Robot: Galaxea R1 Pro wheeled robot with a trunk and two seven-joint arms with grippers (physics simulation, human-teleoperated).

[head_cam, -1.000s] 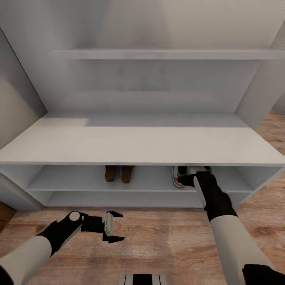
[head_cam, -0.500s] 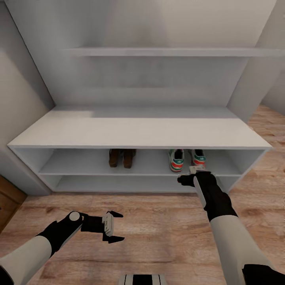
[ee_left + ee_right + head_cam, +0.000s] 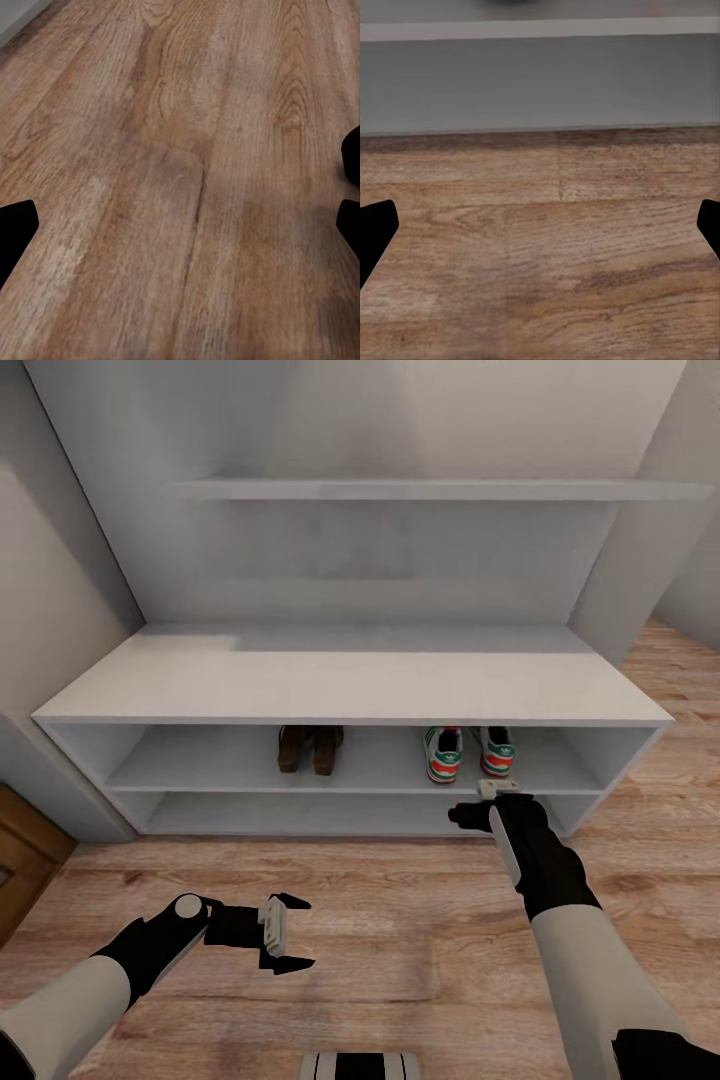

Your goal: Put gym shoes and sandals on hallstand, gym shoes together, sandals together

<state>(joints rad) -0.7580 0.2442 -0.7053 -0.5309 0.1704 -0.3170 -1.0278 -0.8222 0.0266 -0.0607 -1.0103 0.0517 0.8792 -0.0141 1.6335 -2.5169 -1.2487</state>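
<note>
On the hallstand (image 3: 350, 685) upper bay I see both sandals (image 3: 310, 748) side by side, gym shoes (image 3: 468, 751) paired to their right. My right gripper (image 3: 487, 805) hangs empty, spread wide, before that bay; left gripper (image 3: 287, 932) wide open over the corridor floor (image 3: 400, 920).

Head view high facing hallstand (image 3: 350, 690), wrist views close over floor (image 3: 180, 180)

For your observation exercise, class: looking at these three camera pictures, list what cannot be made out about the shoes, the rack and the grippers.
- Sandals, head view: toes and straps hidden under the hallstand top board.
- Gym shoes, head view: fronts hidden likewise; whether the pair touches is too small to tell.
- Right gripper, head view: fingers end-on, opening unclear there.
- Left gripper, left wrist view: fingers behind the tips cut off by the frame edges.
</note>
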